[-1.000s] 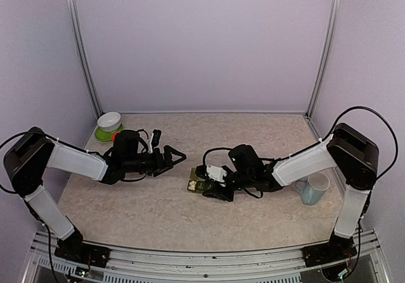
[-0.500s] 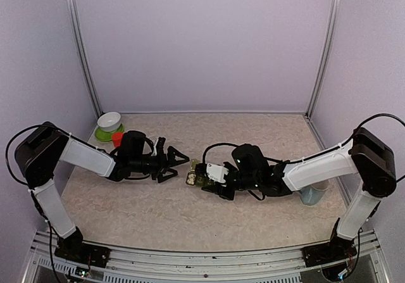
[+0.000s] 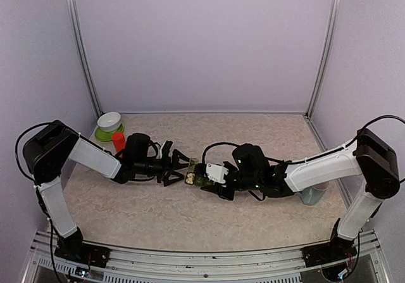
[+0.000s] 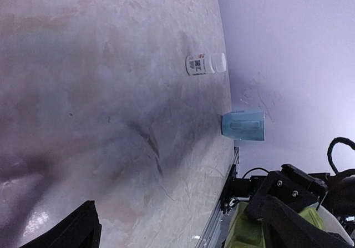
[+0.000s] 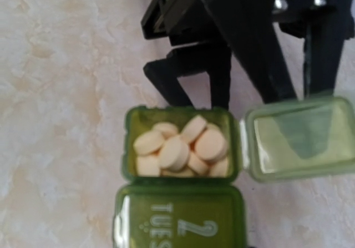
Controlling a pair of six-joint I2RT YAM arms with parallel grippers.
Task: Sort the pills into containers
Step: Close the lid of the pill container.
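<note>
The containers (image 5: 180, 220), a dark green strip, are held above the table, and the shut middle one reads "TUES 2". The end compartment (image 5: 180, 115) is full of pale round pills (image 5: 177, 148), its clear lid (image 5: 299, 140) flipped open to the side. My right gripper (image 3: 212, 183) is shut on the containers (image 3: 196, 178); its fingers fall below the right wrist view's edge. My left gripper (image 3: 183, 171) is open, its black fingers (image 5: 222, 54) reaching the far rim of the open compartment and the lid's edge. In the left wrist view the left gripper (image 4: 180, 220) stands wide, green plastic (image 4: 247, 231) by one finger.
An orange bottle (image 3: 118, 141) stands behind the left arm, near a white bowl (image 3: 109, 121) on a green plate. A pale blue mug (image 3: 310, 195) sits at the right, half hidden by the right arm. A white labelled bottle (image 4: 205, 64) lies near the right wall.
My left gripper has moved right, from a little apart to the containers' open end, staying open. The right gripper holds the strip in about the same place.
</note>
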